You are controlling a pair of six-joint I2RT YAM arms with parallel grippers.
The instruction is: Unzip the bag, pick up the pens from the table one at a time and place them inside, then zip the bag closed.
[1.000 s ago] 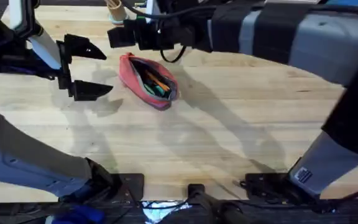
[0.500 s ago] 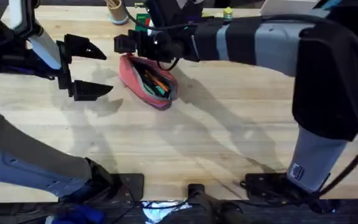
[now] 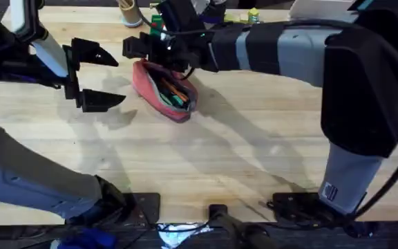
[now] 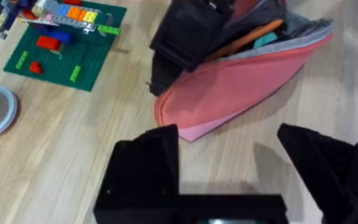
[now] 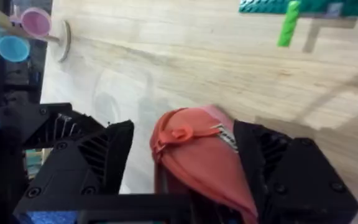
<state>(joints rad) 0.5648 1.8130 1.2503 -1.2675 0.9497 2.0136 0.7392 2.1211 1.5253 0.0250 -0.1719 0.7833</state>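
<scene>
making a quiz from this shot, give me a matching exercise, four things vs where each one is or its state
Things:
1. pink fabric pencil pouch
2. orange pen
3. left gripper
4. green brick baseplate

Places or states:
A. inside the pouch
B. open, beside the pouch
C. lying unzipped on the wooden table
D. carrying coloured bricks

Pairs: 1-C, 2-A, 3-B, 4-D

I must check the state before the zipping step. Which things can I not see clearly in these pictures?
- Dark pen: in the overhead view the open bag shows an orange pen and something teal; the contents are too small to tell more.
- Bag's far end: hidden by the right gripper in the overhead and left wrist views.
- Zipper pull: this one is clear in the right wrist view, not gripped yet.
</scene>
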